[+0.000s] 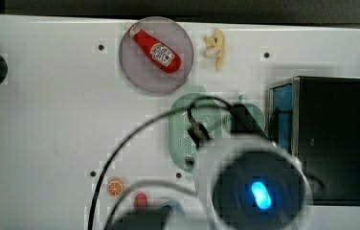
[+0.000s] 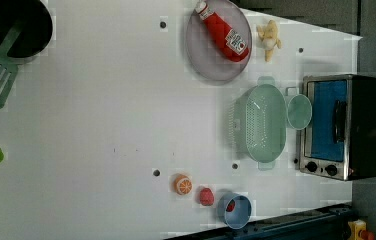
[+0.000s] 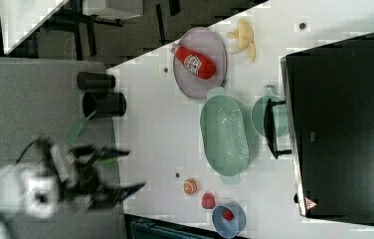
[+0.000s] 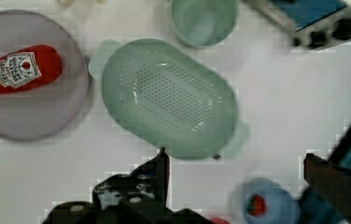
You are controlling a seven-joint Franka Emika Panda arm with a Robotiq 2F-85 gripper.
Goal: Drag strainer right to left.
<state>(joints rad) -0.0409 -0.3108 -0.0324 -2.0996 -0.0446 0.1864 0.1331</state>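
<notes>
Gripper (image 3: 125,172) hangs high above the white table (image 2: 101,125), fingers spread wide and pinching nothing. The strainer (image 2: 263,122) sits between the grey plate (image 2: 211,60) (ketchup bottle (image 2: 223,32) aboard) and the toaster oven (image 2: 343,127), touching the mint cup (image 2: 299,111).

Bright even light, soft shadows, blocky pixelation; the arm (image 1: 245,187) looms blurred.
</notes>
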